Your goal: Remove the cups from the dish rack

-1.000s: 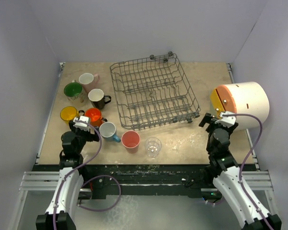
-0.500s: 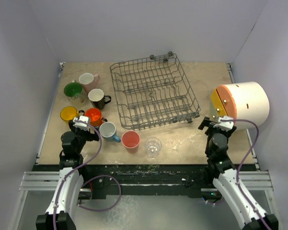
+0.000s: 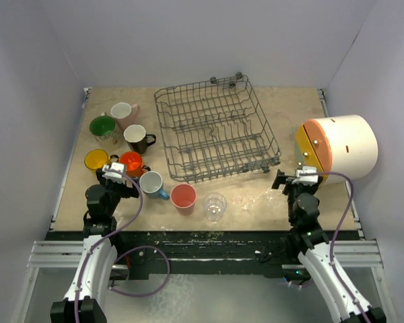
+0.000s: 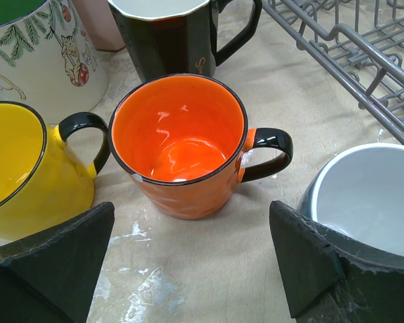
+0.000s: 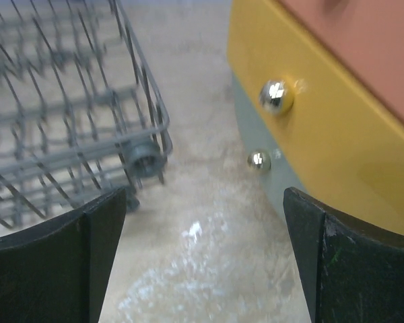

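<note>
The dish rack (image 3: 215, 128) stands empty at the back middle; its near right corner shows in the right wrist view (image 5: 74, 134). All the cups stand on the table left and front of it: cream mug (image 3: 102, 126), pale pink mug (image 3: 123, 112), black mug (image 3: 136, 136), yellow mug (image 3: 95, 160), orange mug (image 3: 130, 162), blue mug (image 3: 151, 183), pink tumbler (image 3: 183, 196) and clear glass (image 3: 215, 205). My left gripper (image 3: 119, 180) is open and empty, just short of the orange mug (image 4: 182, 148), between the yellow mug (image 4: 27, 168) and the blue mug (image 4: 370, 195). My right gripper (image 3: 291, 182) is open and empty over bare table.
A big white cylinder with an orange-yellow end (image 3: 337, 147) lies at the right edge, close to my right gripper; its yellow face fills the right part of the right wrist view (image 5: 323, 121). White walls close in the table on three sides.
My right arm has drawn back towards the near edge and a little to the left, still open and empty. The left arm and the cups have not moved.
</note>
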You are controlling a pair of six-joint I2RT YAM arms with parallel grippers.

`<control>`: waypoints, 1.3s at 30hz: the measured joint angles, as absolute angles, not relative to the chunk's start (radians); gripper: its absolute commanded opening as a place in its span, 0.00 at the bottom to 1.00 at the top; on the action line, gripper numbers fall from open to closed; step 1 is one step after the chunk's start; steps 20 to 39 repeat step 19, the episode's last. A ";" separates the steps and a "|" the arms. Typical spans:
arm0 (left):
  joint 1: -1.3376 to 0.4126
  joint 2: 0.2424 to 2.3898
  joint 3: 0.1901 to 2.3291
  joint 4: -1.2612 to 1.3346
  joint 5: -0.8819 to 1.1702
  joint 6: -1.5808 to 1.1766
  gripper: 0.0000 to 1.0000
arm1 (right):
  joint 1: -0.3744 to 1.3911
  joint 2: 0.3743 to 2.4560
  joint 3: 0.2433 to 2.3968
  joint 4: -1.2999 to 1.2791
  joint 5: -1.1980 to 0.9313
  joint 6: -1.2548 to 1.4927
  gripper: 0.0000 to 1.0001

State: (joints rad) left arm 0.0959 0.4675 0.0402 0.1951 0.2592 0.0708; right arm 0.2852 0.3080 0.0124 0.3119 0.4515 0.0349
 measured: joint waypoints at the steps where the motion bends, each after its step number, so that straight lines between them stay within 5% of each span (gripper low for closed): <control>1: 0.096 0.467 0.040 0.195 0.259 0.071 0.99 | 0.285 0.264 0.012 0.306 0.448 0.033 1.00; 5: 0.096 0.467 0.040 0.195 0.258 0.071 0.99 | 0.285 0.130 0.012 0.312 0.371 0.007 1.00; 14: 0.096 0.467 0.040 0.195 0.258 0.071 0.99 | 0.285 0.278 0.012 0.325 0.395 0.015 1.00; 39: 0.096 0.470 0.040 0.196 0.258 0.071 0.99 | 0.285 0.260 0.012 0.337 0.418 0.020 1.00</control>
